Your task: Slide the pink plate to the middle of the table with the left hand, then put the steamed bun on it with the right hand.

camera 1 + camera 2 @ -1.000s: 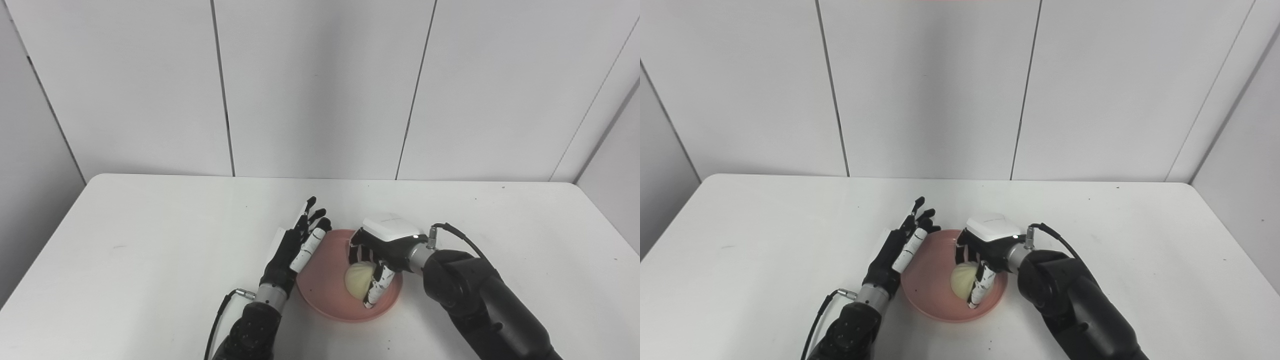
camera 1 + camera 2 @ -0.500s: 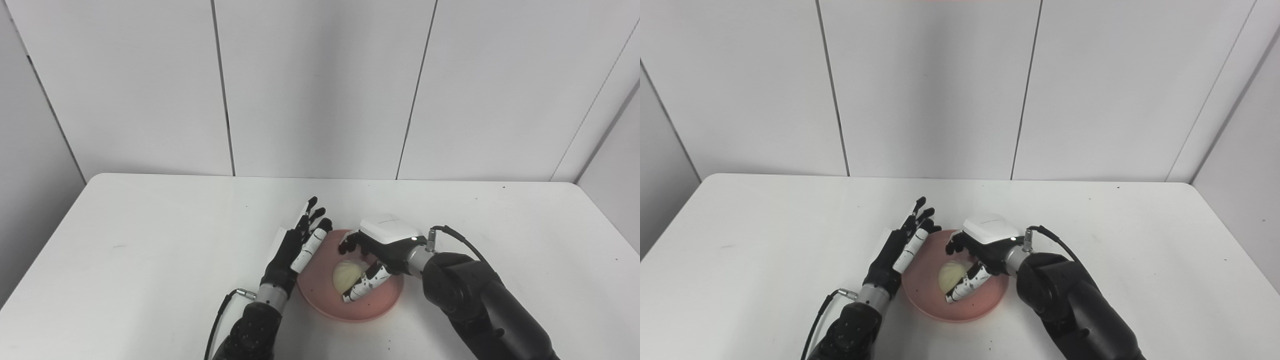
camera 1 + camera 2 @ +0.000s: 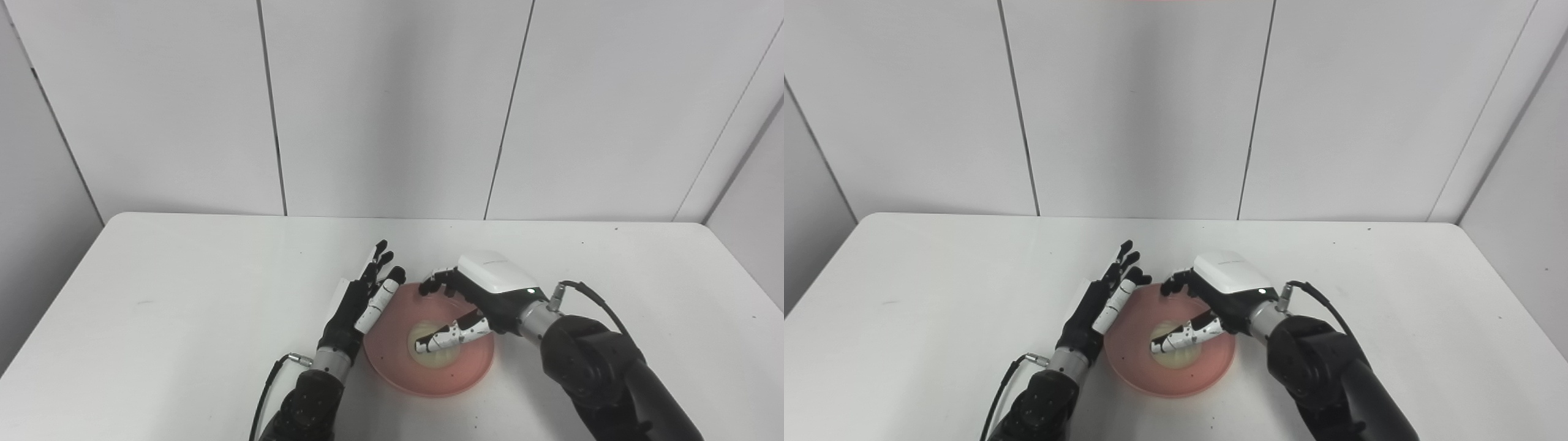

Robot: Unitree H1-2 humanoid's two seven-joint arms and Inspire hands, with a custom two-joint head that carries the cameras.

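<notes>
The pink plate [image 3: 471, 373] lies near the middle front of the white table. A pale steamed bun [image 3: 432, 355] rests in its centre. My right hand [image 3: 474, 300] hovers just above the plate and bun, open, fingers spread, thumb stretched across the bun's top; nothing is held. My left hand [image 3: 364, 300] stands open at the plate's left rim, fingers straight and pointing away from me, its edge against or very close to the rim. In the right eye view the bun [image 3: 1176, 354] shows partly under the right hand [image 3: 1213, 294].
The white table [image 3: 184, 294] runs to rounded far corners against grey wall panels. A black cable [image 3: 269, 386] loops by the left wrist and another [image 3: 588, 294] arcs behind the right wrist.
My right hand has let go of the bun, spread its fingers and lifted up and back to the right. The bun now sits at the plate's centre. The left hand stayed put.
</notes>
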